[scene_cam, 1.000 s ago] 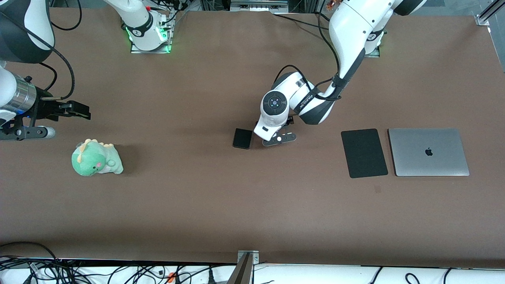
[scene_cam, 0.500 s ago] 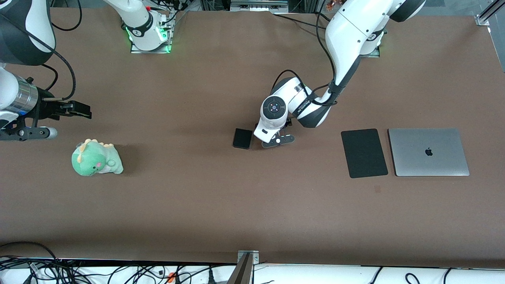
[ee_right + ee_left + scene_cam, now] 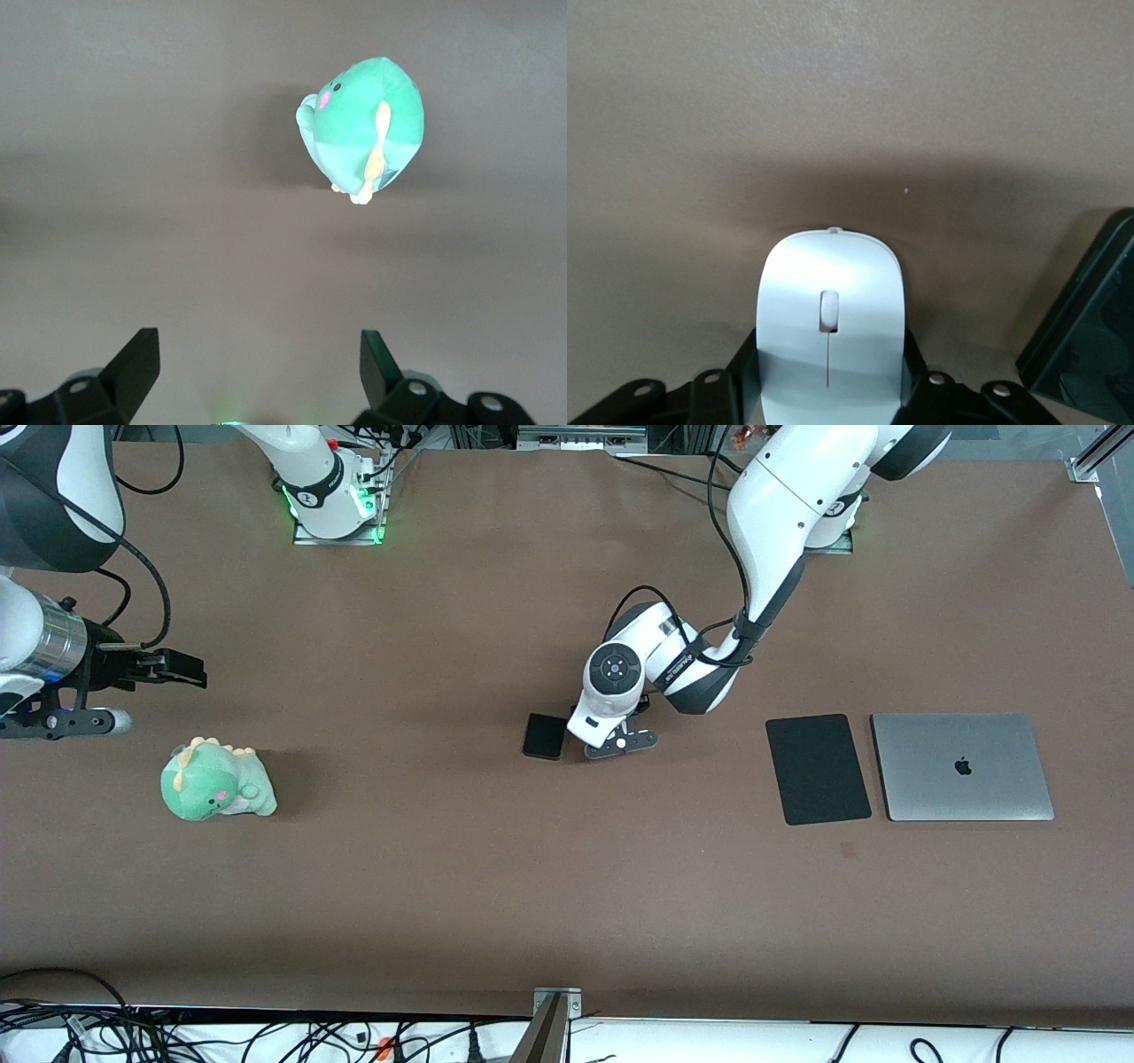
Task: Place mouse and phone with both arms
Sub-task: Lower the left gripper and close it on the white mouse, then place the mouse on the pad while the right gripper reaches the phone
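Left gripper (image 3: pixel 828 394): low over the middle of the brown matte surface (image 3: pixel 496 868), fingers (image 3: pixel 735 390) clenched on the flanks of the small white glossy oval mouse (image 3: pixel 829 336), its grey seam and scroll wheel visible in the left wrist view; whether the mouse rests on the surface or hangs just above it cannot be told; small black rounded-corner slab phone (image 3: pixel 544 736): flat on the surface just beside that gripper, toward the right arm's end; right gripper (image 3: pixel 257 367): waits over the surface at its own end, fingers (image 3: pixel 133 354) spread apart and empty, near a green plush dinosaur toy (image 3: pixel 215 781), soft and rounded; flat black rectangular mouse pad (image 3: pixel 817 768): thin, matte, beside a closed grey metal laptop (image 3: pixel 962 766), toward the left arm's end; risks, as judged: the smooth shell may slip from a narrow side grip; the phone lies close enough that a sideways drift could nudge it; a lift that tilts may drop the mouse
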Controlling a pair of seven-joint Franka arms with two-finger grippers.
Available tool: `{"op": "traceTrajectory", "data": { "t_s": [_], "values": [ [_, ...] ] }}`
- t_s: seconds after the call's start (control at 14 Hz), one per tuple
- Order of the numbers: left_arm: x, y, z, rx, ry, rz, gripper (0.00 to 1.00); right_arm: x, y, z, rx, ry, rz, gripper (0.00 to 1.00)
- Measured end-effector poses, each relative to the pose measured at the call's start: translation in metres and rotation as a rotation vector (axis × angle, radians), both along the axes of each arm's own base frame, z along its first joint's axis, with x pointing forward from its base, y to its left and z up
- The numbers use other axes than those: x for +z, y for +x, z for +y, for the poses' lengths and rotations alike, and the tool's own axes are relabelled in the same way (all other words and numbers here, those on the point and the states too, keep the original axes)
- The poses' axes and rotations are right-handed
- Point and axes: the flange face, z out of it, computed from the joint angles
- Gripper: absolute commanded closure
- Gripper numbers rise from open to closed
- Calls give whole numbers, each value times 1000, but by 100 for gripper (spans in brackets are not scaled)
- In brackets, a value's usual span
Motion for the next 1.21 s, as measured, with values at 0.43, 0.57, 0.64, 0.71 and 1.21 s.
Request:
{"op": "traceTrajectory", "data": {
  "t_s": [0.43,0.57,0.64,0.71,1.21],
  "values": [
    [42,44,57,86,52,15,100,-3,0,-1,-2,-1,10,0],
    [71,61,89,102,75,28,100,-5,1,-1,-2,-2,14,0],
    [82,68,107,90,83,39,100,-6,1,-1,-2,-2,16,0],
    [92,74,125,76,89,52,100,-7,1,-1,-2,-2,16,0],
    [89,113,271,11,84,121,100,-20,9,46,-74,82,7,0]
  ]
}}
